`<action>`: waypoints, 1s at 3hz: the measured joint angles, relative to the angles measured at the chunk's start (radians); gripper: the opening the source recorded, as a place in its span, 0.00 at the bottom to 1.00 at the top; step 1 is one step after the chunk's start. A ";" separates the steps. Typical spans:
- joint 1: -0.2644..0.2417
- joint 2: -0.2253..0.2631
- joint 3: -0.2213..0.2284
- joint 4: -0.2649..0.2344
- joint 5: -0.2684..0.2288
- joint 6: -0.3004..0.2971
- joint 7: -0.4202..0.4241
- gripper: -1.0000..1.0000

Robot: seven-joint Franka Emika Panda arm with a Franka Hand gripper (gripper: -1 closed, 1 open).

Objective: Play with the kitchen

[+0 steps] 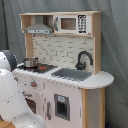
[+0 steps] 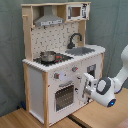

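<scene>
Both exterior views face the kitchen (image 1: 65,75) (image 2: 60,65) front from opposite front corners.
</scene>
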 joint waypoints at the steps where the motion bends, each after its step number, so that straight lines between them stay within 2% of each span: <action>1: -0.009 0.004 -0.014 -0.041 -0.086 0.000 0.053 1.00; 2: -0.009 0.014 -0.038 -0.075 -0.185 0.006 0.041 1.00; 3: -0.009 0.014 -0.059 -0.071 -0.283 0.025 0.012 1.00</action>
